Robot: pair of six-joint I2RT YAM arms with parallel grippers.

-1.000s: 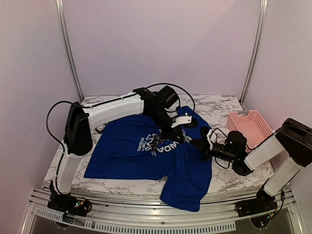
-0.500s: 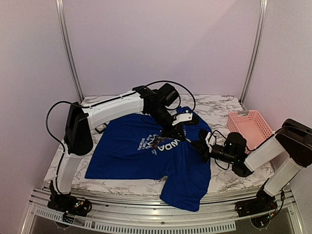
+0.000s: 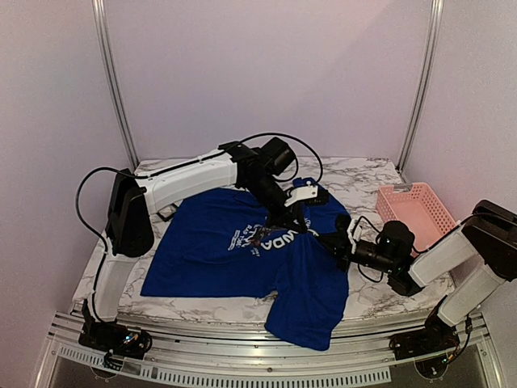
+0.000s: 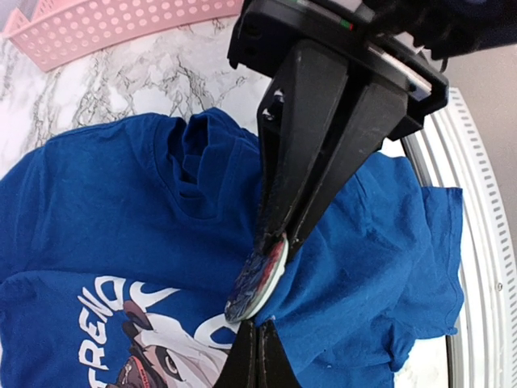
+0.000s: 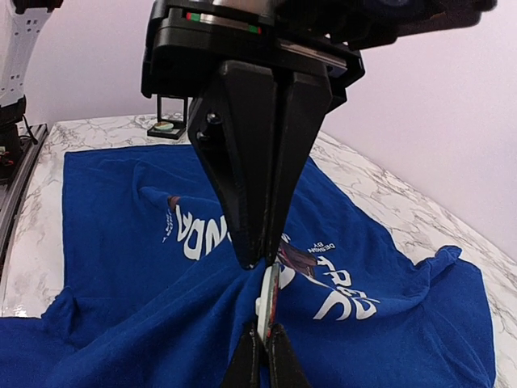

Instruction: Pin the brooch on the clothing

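Brooch (image 4: pixel 258 279) is up off the surface (image 4: pixel 145 73), edge-on, caught between my two gripper tips over the T-shirt (image 4: pixel 105 210), just beside the panda print (image 4: pixel 153 360).

Right gripper (image 4: pixel 273 239): jaws closed, nipping the brooch's upper rim. Left gripper (image 4: pixel 255 327): jaws closed tight, tips touching the lower rim from the opposite side. Whether they pinch the rim, the pin or only cloth, I cannot tell.

Progress, my reading: midway into the pinning itself. The brooch is lifted and at the chest, with blue cloth drawn up in a ridge to meet it. Left to do: pin through the fabric, clasp shut, both grippers off. I can confirm none of that.

Hidden: pin and clasp, behind the disc and fingertips in both wrist views. The top view shows the grippers meeting over the shirt, but the brooch is too small to pick out there. I cannot make out whether any fabric is pierced.
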